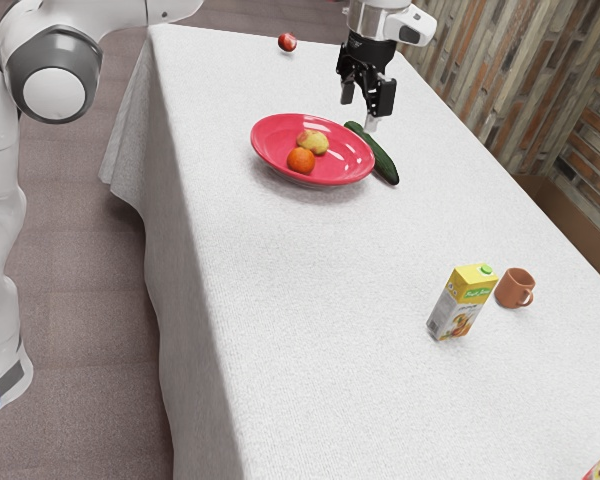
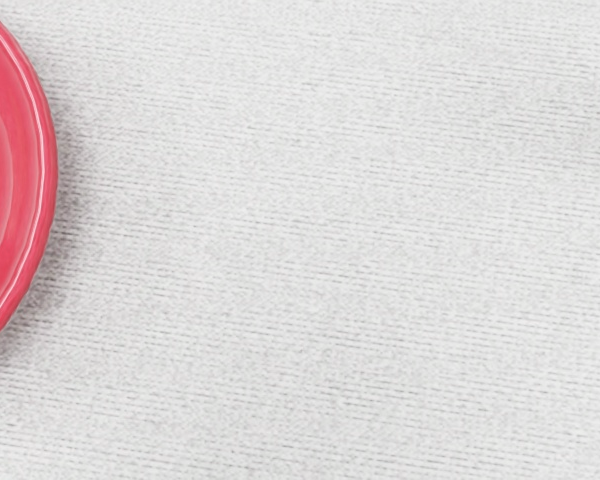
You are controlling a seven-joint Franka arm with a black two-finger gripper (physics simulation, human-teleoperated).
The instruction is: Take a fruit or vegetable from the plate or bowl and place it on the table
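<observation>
Cucumber put down already, I reckon
Orange (image 1: pixel 301 161) in red plate (image 1: pixel 348 152), yellow fruit (image 1: pixel 314 142) behind, cucumber (image 1: pixel 385 165) on counter (image 1: pixel 330 300) beside it; tool (image 1: pixel 367 106) beyond, jaws apart, empty. Next: move away from plate

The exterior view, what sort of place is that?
Probably a dining room or similar eating area, rendered in simulation: a long cloth-covered table, a red plate holding an orange, and a drink carton beside a mug.
</observation>
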